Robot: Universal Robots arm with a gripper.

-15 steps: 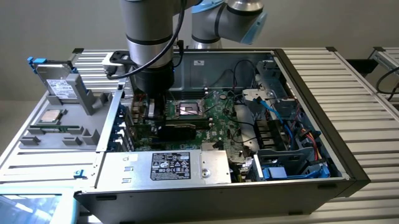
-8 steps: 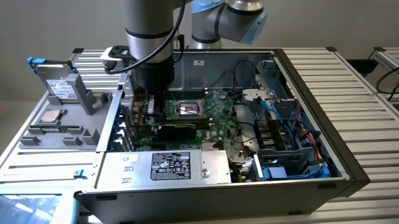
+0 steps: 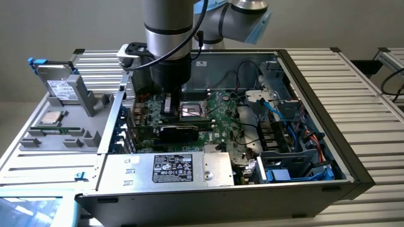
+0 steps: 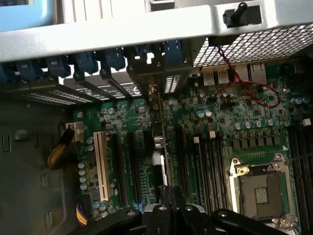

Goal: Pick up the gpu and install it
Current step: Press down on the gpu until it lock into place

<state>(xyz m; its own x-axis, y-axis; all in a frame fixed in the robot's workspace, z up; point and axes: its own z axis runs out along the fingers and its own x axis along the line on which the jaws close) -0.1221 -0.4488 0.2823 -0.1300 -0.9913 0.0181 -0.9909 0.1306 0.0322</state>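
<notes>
Green gpu [image 4: 161,142], edge-on in the clenched gripper [image 4: 172,203], is hanging over the motherboard [image 4: 230,122] slots (bracket toward the case wall); misalignment is risking a jammed connector.

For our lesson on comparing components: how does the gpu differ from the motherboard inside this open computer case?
The gpu stands on edge; the motherboard lies flat beneath it. The gpu is far smaller than the motherboard. The gpu carries a black cooler block, while the motherboard carries an open processor socket. Both are green circuit boards.
</notes>
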